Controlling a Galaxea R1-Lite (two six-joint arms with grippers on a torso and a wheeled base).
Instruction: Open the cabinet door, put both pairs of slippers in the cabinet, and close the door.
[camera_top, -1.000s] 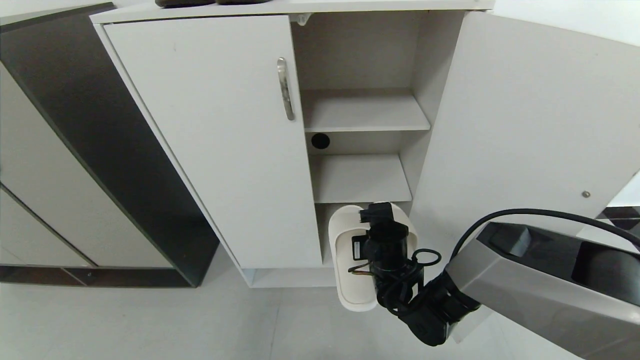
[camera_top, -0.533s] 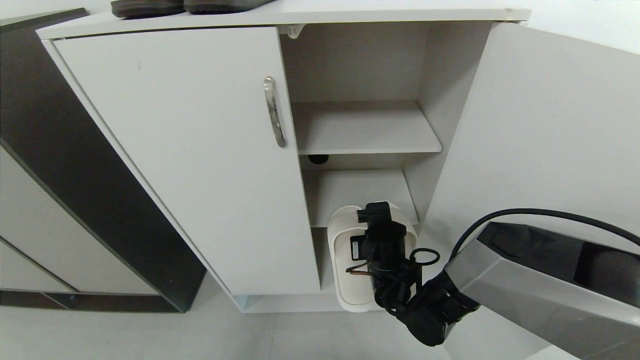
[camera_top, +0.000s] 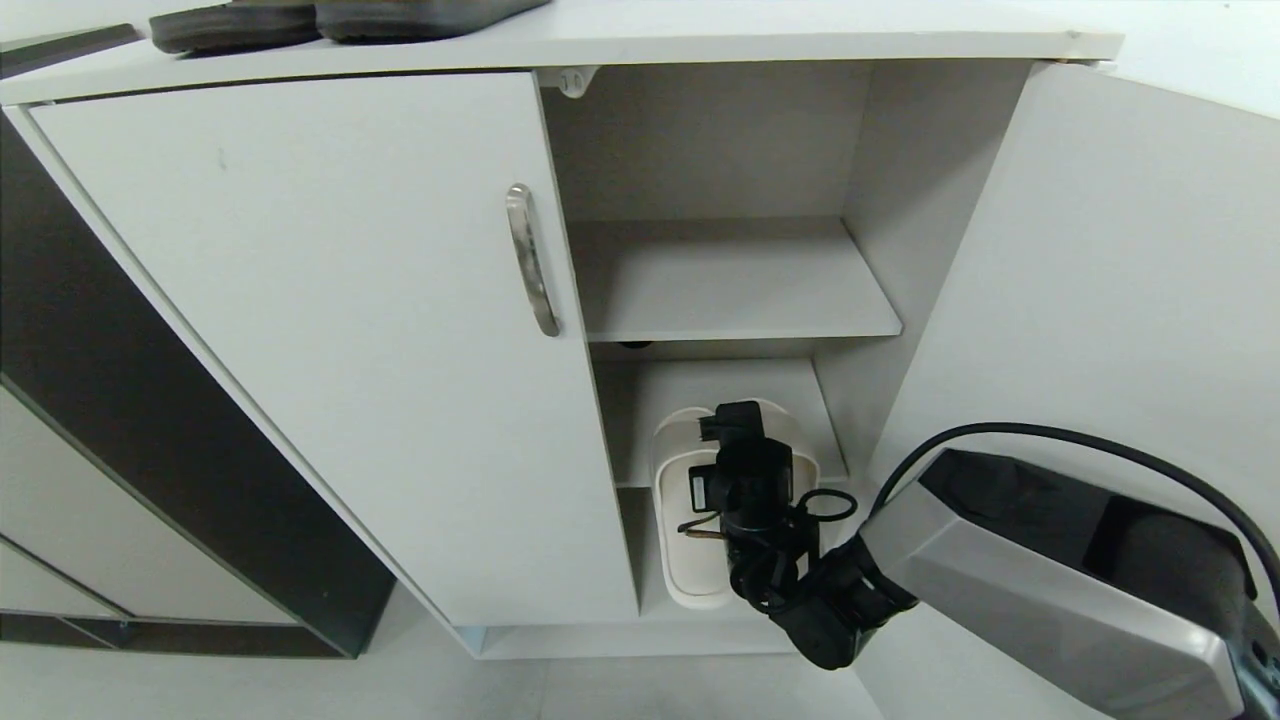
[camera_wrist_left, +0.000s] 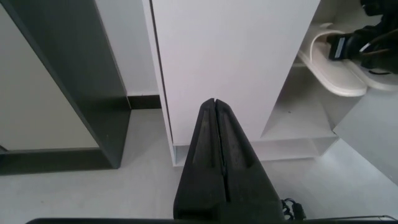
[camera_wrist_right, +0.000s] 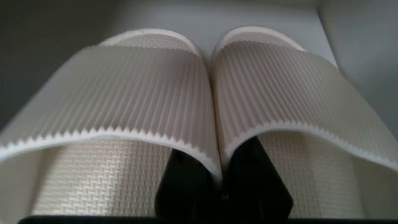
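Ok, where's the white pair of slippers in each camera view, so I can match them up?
Head view: white slippers low centre, just right of the closed cabinet door.
Left wrist view: beyond that door's edge, inside the opening.
Right wrist view: close up, side by side, right end effector pinching their inner edges.
Shared landmark: the door, in head and left wrist views.

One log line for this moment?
right gripper: shut on white slippers, at lower shelf | left gripper: shut | right door: open | left door: closed | dark slippers: atop cabinet

Pale floor (camera_top: 250, 690), dark unit (camera_top: 150, 400) alongside
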